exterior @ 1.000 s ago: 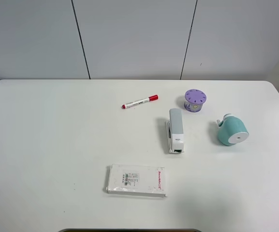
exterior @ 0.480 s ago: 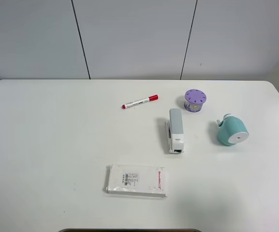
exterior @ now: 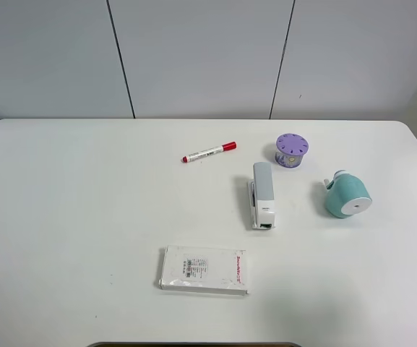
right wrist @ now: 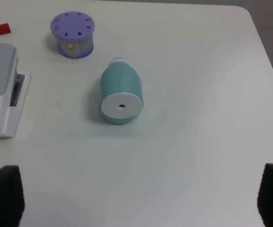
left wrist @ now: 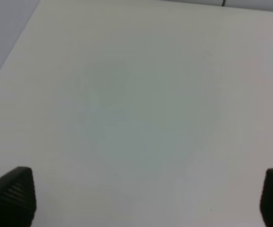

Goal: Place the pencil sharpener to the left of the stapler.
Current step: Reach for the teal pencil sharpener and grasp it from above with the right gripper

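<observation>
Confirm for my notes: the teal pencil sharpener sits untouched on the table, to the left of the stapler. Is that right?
Not quite. The pencil sharpener sits untouched, but it is to the right of the stapler, not the left. The exterior high view shows this.

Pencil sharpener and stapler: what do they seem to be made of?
The pencil sharpener looks like smooth matte teal plastic with a flat white face, judging by its soft, even shading. The stapler seems to be satin grey-and-white plastic; metal parts cannot be told.
</observation>
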`<state>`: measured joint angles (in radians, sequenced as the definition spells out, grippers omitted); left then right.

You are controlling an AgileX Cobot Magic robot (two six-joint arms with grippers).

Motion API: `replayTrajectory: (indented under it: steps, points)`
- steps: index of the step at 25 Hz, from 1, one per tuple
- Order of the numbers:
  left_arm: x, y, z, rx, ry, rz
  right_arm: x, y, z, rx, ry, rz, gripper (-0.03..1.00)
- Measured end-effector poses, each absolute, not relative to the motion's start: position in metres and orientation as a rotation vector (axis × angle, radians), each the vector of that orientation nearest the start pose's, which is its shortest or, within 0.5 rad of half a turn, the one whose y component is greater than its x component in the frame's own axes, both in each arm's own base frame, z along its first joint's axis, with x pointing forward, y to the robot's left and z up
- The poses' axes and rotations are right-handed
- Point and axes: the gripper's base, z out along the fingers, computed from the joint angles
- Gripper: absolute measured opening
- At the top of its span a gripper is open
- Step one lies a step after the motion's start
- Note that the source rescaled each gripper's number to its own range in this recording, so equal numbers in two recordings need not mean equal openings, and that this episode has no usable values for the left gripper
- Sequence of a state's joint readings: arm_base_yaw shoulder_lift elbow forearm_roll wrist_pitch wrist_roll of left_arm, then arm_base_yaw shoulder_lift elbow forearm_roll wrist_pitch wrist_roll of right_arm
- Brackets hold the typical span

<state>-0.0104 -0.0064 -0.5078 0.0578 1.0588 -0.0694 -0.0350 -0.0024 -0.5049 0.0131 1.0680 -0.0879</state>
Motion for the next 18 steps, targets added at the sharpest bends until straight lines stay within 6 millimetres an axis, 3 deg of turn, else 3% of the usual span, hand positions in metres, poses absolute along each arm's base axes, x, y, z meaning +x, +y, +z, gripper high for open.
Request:
replayTrajectory:
  steps: [7,13,18]
  points:
    - [-0.007,0.005,0.280,-0.063,2.026,0.019,-0.007,0.001,0.279,-0.001,2.039,-0.030,1.00]
    - [-0.007,0.005,0.280,-0.063,2.026,0.019,0.000,-0.003,0.313,0.023,2.031,-0.079,1.00]
    - [-0.007,0.005,0.280,-0.063,2.026,0.019,0.028,-0.006,0.333,0.093,2.141,-0.070,1.00]
